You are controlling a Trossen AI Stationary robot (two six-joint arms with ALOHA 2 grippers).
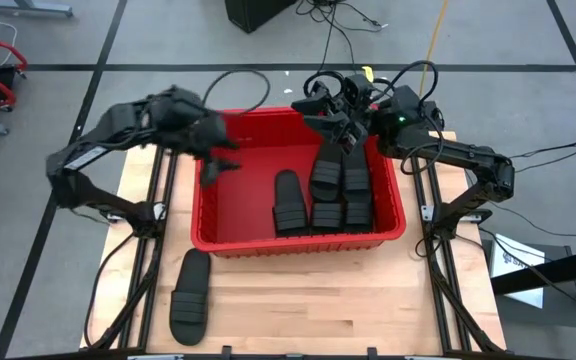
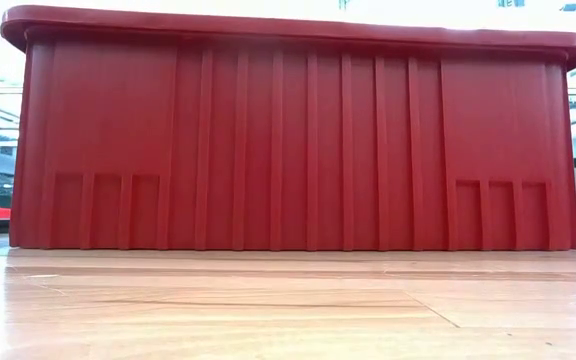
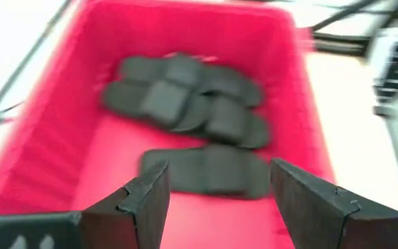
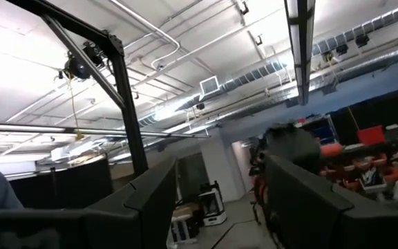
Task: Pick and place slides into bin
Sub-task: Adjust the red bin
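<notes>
the bin point(image 1: 218, 243) is a large red plastic tub with a rolled rim and sloped walls, standing in the middle of the wooden surface point(image 1: 348, 310). from the low view its long side wall point(image 2: 288, 150) shows vertical ribs and short ribbed panels near both lower corners.

the slides are matte black sandals with wide ribbed straps and long oval soles. one slide point(image 1: 288, 203) lies alone on the bin floor near the centre, lengthwise toward the front wall. a cluster of slides point(image 1: 341, 180) is piled against the right side of the bin, overlapping one another; the exact count in the pile is hard to tell. one more slide point(image 1: 190, 295) lies outside the bin, on the surface in front of its left front corner, just apart from the wall.

the left hand point(image 3: 213, 197) hovers over the bin's left rear part with its fingers spread wide and nothing between them, looking down on the slides inside. the right hand point(image 4: 216, 200) is raised over the bin's right rear corner, tilted up toward the ceiling, fingers wide apart and empty.
</notes>
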